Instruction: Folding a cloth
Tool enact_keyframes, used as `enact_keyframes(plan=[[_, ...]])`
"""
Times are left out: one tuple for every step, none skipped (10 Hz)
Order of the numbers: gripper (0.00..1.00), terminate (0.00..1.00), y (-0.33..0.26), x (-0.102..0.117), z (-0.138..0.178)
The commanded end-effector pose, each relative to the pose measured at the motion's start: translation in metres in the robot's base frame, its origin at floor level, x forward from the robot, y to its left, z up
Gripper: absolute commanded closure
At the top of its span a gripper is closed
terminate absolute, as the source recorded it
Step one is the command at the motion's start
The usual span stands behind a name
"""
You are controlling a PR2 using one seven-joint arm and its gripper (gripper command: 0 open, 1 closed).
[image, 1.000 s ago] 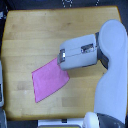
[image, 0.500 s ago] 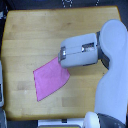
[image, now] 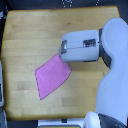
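Pink fabric, thin and limp by the look of it: the cloth (image: 52, 75) lies flat on the wooden table (image: 35, 35), stretching away from the gripper (image: 64, 56) toward the exterior view's lower left. Its near corner sits right under the gripper's tip, touching or tucked beneath it. Whether the jaws are parted or pinched on that corner, I cannot tell; the white housing hides them. Judging by how flat it lies, this piece is light and floppy, likely to drape and drag rather than hold shape. Best hold looks like a corner or edge, pinched low against the wood.
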Motion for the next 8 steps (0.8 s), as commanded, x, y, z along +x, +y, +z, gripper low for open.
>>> enact_keyframes(plan=[[1.0,0.0,0.015,0.025,0.048],[1.0,0.0,0.023,0.025,0.054],[1.0,0.0,0.039,0.019,0.066],[1.0,0.0,0.043,0.017,0.069],[1.0,0.0,0.053,0.009,0.073],[1.0,0.0,0.058,0.002,0.075],[1.0,0.0,0.068,-0.013,0.078],[1.0,0.0,0.084,-0.024,0.079]])
